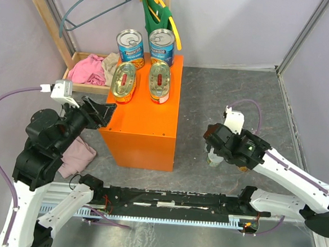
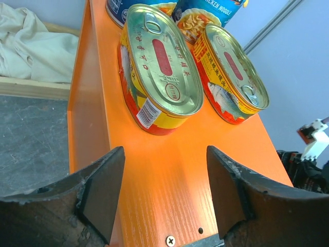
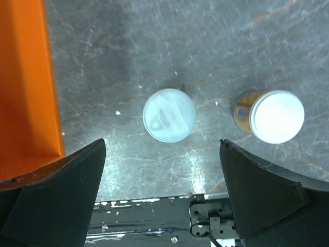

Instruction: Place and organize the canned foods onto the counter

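On the orange counter (image 1: 144, 125) two tall blue-labelled cans (image 1: 130, 46) (image 1: 161, 46) stand at the back. Two flat oval yellow-red tins (image 1: 124, 82) (image 1: 160, 81) lie in front of them. My left gripper (image 1: 106, 114) hovers at the counter's left front edge. In the left wrist view it is the left gripper (image 2: 167, 190), open over bare counter (image 2: 164, 170), just short of the nearer oval tin (image 2: 162, 67). My right gripper (image 3: 162, 175) is open above the grey table, with two small white-lidded cans (image 3: 169, 115) (image 3: 276, 116) upright below it. Only one white-lidded can (image 1: 214, 159) shows from above.
A wooden tray of pink and beige clothes (image 1: 92, 68) sits left of the counter, and a green bag (image 1: 155, 12) hangs behind the blue cans. A pink cloth (image 1: 77, 154) lies by the left arm. A black rail (image 1: 165, 200) runs along the near edge. The counter's side (image 3: 23, 87) stands left of the right gripper.
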You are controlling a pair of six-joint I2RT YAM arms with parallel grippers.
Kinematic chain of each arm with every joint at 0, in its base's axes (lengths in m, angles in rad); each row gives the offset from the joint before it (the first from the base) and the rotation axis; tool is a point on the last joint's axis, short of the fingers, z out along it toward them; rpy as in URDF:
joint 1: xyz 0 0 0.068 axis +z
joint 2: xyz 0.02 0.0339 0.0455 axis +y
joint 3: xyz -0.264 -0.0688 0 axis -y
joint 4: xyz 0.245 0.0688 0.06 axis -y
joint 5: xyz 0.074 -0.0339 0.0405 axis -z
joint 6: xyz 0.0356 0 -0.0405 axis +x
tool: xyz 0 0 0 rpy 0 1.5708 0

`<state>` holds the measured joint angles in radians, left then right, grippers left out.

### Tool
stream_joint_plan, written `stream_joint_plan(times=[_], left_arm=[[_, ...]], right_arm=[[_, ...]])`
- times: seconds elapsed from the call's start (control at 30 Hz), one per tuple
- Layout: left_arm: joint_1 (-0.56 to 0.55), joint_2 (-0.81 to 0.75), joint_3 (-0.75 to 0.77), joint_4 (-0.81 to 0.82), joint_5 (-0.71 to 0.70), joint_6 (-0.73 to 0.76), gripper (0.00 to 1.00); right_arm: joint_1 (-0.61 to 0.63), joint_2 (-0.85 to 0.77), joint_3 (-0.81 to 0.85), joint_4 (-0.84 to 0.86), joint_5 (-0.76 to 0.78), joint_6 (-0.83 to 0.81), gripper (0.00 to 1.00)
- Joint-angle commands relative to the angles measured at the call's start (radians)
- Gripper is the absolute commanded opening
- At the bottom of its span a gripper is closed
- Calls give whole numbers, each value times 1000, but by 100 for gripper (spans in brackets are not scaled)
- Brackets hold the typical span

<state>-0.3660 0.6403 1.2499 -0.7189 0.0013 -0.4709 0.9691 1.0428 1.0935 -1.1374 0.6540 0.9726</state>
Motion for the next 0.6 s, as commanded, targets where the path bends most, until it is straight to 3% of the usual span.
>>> stream_joint_plan(times=[0.0,0.57], left_arm=[[4,-10,46,6,-13,-6,73],[4,20,95,1,-20,6,85]], right_arm=[[-41,-1,-50,29,-80,57,99],[-162,108,-178,165,-190,5,99]])
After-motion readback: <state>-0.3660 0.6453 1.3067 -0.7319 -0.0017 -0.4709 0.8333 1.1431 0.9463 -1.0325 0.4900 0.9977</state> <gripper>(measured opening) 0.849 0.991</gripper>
